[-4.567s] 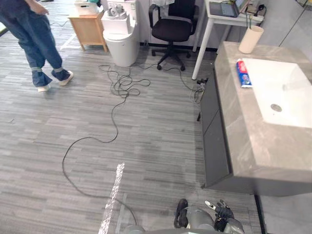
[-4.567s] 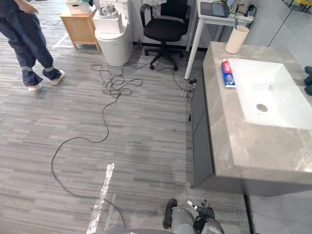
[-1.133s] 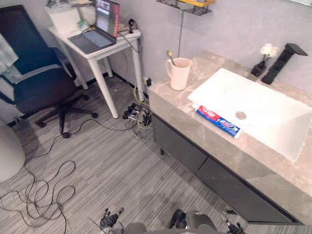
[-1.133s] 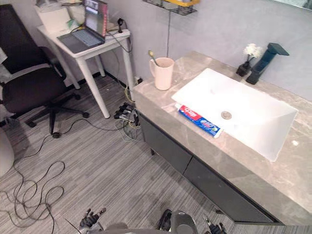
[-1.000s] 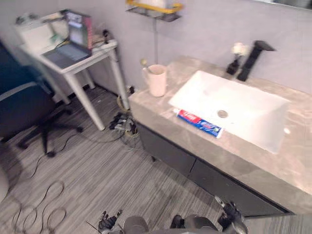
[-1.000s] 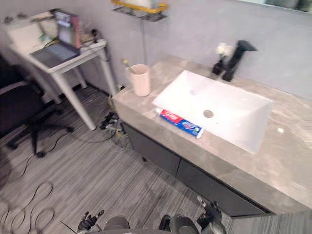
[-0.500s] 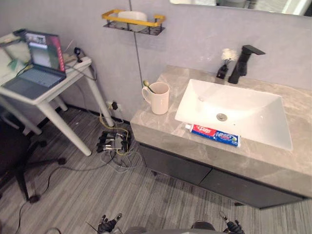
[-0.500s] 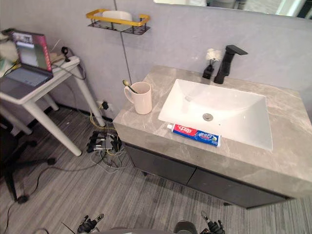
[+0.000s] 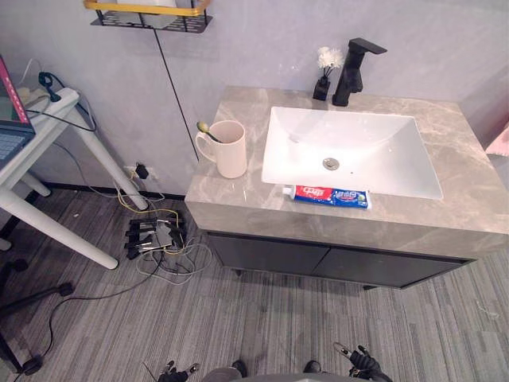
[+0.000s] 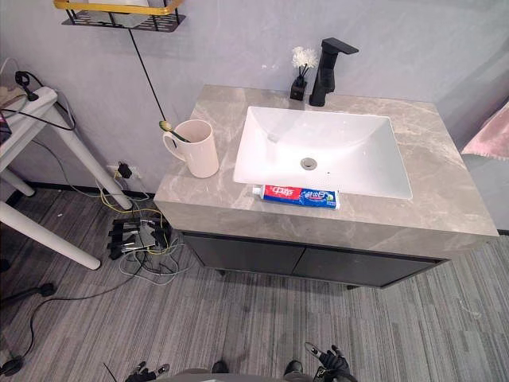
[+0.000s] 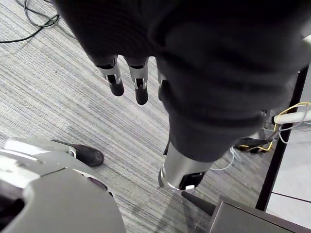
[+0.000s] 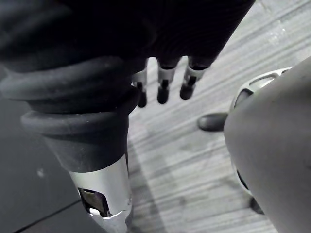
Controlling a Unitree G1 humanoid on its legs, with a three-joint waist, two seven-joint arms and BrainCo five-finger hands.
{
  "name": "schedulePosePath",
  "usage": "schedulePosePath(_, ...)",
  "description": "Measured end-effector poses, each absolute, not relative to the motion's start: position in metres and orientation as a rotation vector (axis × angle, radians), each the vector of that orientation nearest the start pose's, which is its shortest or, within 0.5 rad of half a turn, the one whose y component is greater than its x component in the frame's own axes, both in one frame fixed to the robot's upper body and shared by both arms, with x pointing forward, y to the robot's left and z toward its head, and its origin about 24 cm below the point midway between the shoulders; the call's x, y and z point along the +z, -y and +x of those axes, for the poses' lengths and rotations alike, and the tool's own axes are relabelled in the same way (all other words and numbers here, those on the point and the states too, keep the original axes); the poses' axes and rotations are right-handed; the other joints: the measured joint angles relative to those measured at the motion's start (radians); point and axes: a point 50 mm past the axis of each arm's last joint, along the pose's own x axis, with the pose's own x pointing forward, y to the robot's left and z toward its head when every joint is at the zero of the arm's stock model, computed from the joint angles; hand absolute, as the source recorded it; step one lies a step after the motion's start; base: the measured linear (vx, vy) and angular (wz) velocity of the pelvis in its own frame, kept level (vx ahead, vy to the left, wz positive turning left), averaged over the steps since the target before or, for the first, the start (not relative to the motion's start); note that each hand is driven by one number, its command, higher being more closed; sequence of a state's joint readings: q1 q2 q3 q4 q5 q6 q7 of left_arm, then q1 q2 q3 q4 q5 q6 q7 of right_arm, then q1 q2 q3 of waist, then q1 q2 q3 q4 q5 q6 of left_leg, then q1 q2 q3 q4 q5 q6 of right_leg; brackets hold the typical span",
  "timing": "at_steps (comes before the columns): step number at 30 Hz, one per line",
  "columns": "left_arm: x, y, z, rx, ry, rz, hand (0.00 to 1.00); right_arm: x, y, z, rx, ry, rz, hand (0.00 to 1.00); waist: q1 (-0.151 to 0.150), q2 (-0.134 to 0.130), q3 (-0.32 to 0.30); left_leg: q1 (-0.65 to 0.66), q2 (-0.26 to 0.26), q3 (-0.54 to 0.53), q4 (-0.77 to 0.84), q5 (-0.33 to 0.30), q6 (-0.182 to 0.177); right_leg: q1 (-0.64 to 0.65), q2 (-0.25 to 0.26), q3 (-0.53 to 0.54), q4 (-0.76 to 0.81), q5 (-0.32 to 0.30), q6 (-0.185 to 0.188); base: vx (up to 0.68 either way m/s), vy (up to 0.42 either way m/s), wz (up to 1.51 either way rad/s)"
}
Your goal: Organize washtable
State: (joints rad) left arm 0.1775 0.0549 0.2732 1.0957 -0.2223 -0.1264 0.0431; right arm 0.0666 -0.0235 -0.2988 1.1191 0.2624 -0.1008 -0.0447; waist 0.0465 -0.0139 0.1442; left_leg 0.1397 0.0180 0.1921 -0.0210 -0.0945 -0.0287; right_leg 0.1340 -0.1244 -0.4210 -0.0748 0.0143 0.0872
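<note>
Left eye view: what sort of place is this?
Probably a washroom mock-up in an office or lab: a stone-look washtable with white basin and black tap, toothpaste tube and mug on it, but a desk with laptop and floor cables alongside.

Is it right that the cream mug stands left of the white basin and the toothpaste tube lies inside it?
No: the red-blue toothpaste tube lies on the grey counter at the white basin's front edge; the left eye view shows it.
</note>
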Motion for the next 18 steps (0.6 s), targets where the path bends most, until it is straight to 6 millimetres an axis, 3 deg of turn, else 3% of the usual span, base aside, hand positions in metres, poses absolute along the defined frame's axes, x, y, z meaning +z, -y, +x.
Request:
schedulePosePath(8, -0.166, -0.212, 0.048, 0.525, -1.091, -0.242, 0.0, -0.165, 0.198, 0.085, -0.516, -1.04, 0.334, 0.0, 0.005, -0.002, 0.001, -0.012, 0.0, -0.013, 0.004, 0.0, 0.0, -0.004, -0.001, -0.013, 0.0, 0.0, 0.0, 0.0, 0.0, 0.04)
schedulePosePath(11, -0.165, -0.216, 0.049, 0.546, -1.085, -0.25, 0.0, -0.164, 0.197, 0.088, -0.544, -1.019, 0.38, 0.0, 0.023, -0.016, 0.006, -0.025, 0.0, -0.014, 0.006, 0.0, 0.0, -0.018, 0.0, -0.011, 0.001, 0.0, 0.0, 0.0, 0.0, 0.0)
schedulePosePath(15, -0.165, -0.226, 0.038, 0.62, -1.104, -0.276, 0.0, -0.142, 0.211, 0.123, -0.597, -0.796, 0.461, 0.0, 0.024, -0.047, 0.012, -0.022, 0.003, 0.024, 0.006, -0.005, 0.005, -0.042, 0.002, 0.034, 0.002, 0.01, -0.007, -0.03, 0.01, -0.33)
schedulePosePath(17, -0.165, -0.23, 0.033, 0.648, -1.107, -0.282, 0.0, -0.113, 0.239, 0.148, -0.684, -0.563, 0.502, 0.0, 0.024, -0.064, 0.012, -0.022, 0.003, 0.064, 0.028, -0.028, 0.013, -0.052, 0.001, 0.077, 0.002, 0.021, -0.004, -0.01, 0.036, -0.55)
schedulePosePath(18, -0.165, -0.231, 0.032, 0.653, -1.108, -0.284, 0.0, -0.107, 0.247, 0.151, -0.712, -0.513, 0.505, 0.0, 0.023, -0.069, 0.01, -0.021, 0.002, 0.07, 0.037, -0.035, 0.014, -0.052, -0.001, 0.085, 0.003, 0.022, -0.003, -0.01, 0.046, -0.4)
